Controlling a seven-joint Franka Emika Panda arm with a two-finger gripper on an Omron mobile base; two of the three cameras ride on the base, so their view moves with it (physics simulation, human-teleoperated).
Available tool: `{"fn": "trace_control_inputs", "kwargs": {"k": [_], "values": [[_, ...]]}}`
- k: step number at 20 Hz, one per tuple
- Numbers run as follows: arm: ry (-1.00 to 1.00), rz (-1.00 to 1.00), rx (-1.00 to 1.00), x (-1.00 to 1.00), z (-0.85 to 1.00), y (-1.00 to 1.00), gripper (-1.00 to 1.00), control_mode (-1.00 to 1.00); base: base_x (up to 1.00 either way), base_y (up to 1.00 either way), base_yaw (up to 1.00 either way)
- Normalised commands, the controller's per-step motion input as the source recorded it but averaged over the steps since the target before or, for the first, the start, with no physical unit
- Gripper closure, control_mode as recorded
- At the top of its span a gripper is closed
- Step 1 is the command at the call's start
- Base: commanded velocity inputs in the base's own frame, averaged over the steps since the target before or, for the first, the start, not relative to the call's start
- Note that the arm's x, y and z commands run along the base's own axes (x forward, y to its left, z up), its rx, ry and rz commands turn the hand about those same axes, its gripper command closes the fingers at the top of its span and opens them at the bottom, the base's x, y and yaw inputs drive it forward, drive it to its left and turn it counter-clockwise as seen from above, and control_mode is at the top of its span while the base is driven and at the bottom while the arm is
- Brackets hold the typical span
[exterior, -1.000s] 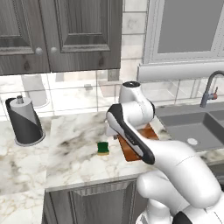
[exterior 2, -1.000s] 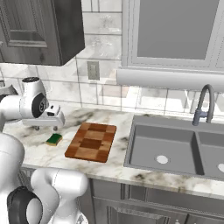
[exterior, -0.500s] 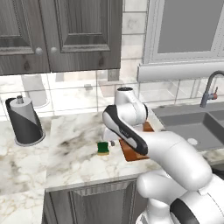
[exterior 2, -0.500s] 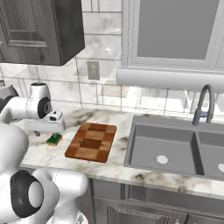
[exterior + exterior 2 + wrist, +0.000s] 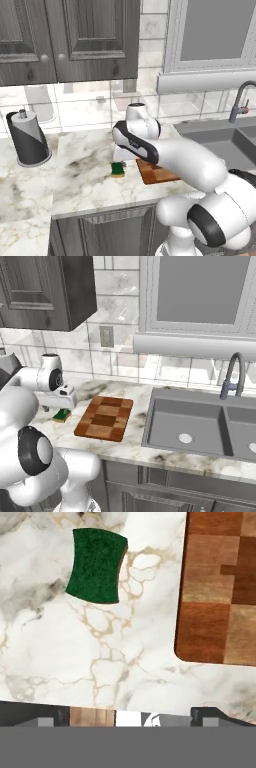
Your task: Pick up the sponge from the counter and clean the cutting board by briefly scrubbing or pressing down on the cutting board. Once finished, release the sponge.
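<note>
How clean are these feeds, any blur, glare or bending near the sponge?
Hand view: sharp, sponge edges bow as if lens-bent, cutting board evenly lit. Left base view: soft, sponge partly behind the arm. Right base view: no glare on the counter.

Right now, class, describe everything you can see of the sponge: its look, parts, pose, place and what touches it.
The sponge is a small rectangular block with a dark green scrub top and a thin yellow base showing at its edge. It lies flat, green side up, on the white marble counter, close beside the checkered wooden cutting board but apart from it. Only the counter touches it; the open hand hovers above, not gripping it.
</note>
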Motion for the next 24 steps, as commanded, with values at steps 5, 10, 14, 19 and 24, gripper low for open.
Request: {"fn": "trace_control_inputs", "kwargs": {"k": [5, 10, 14, 19, 24], "values": [[0.07, -0.02, -0.01, 0.26, -0.23, 0.28, -1.00, -1.00, 0.00, 0.00, 0.00], [0.07, 0.00, 0.00, 0.25, -0.22, 0.12, -1.00, -1.00, 0.00, 0.00, 0.00], [0.13, -0.01, 0.00, 0.21, -0.19, 0.07, -1.00, -1.00, 0.00, 0.00, 0.00], [0.14, -0.01, 0.00, 0.18, -0.14, 0.07, -1.00, -1.00, 0.00, 0.00, 0.00], [0.13, -0.02, 0.00, 0.16, -0.13, 0.12, -1.00, -1.00, 0.00, 0.00, 0.00]]}}
